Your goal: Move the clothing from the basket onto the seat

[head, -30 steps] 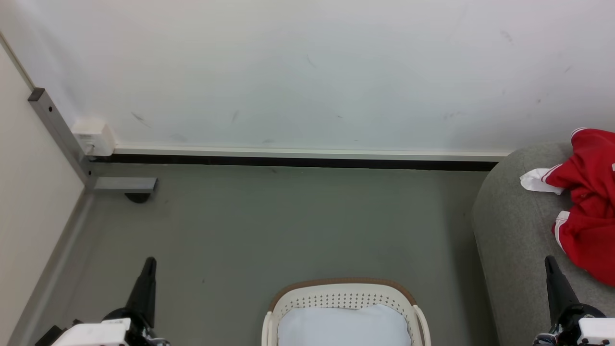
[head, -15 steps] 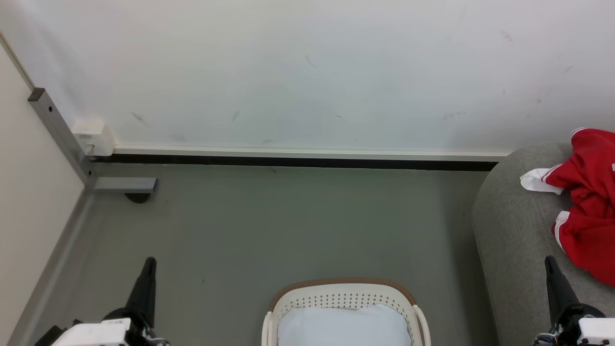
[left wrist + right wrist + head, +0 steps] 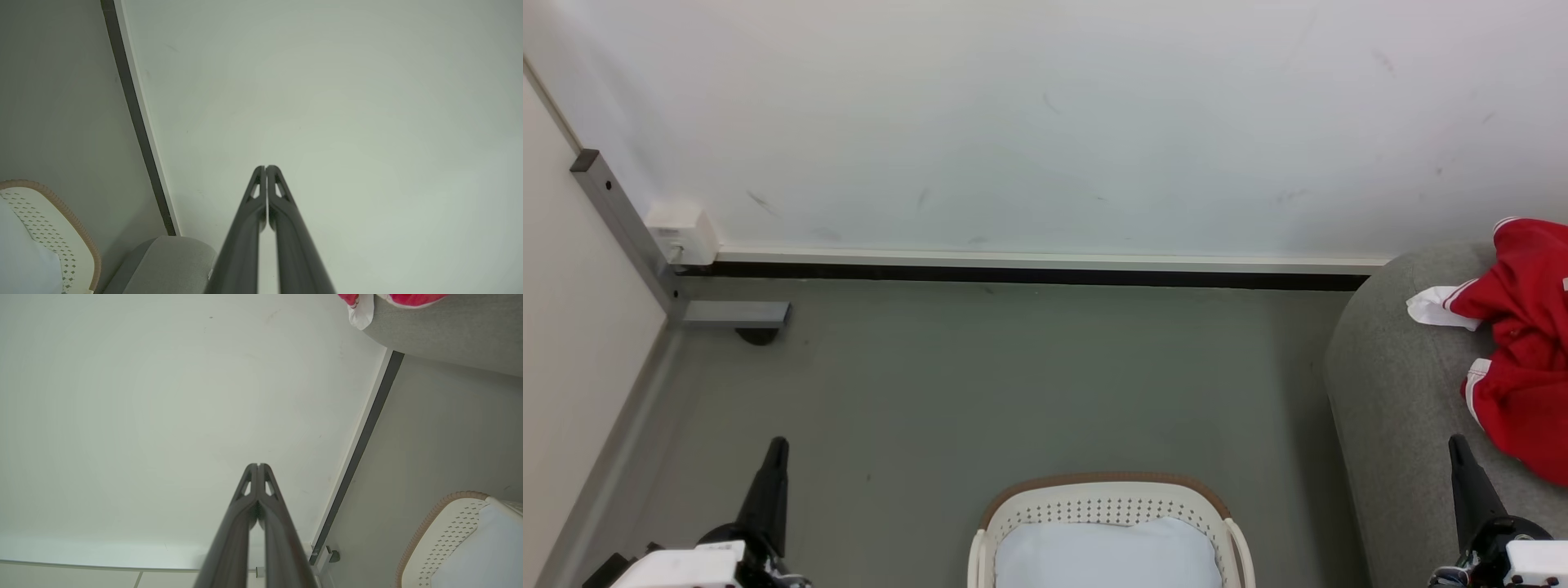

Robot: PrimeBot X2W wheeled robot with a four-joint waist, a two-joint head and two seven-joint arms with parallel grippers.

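Sitting at the lower left, the left gripper (image 3: 777, 447) has its 2 fingers pressed tight together, holding nothing. Middle of the floor is the basket (image 3: 1107, 482) with a pale pad (image 3: 1107, 555) inside. Off to the right, the red clothing (image 3: 1523, 367) is piled on the grey seat (image 3: 1396, 392), and the right gripper (image 3: 1456, 447) is pinched closed and empty too.

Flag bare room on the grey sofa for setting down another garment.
Free: the grey woven-fabric sofa strip between its rounded left edge and the red white-trimmed clothing, running down to the shut right tool. Crowded: the sofa's right side under that heap. The grey floor between wall and cream perforated basket is bare too.
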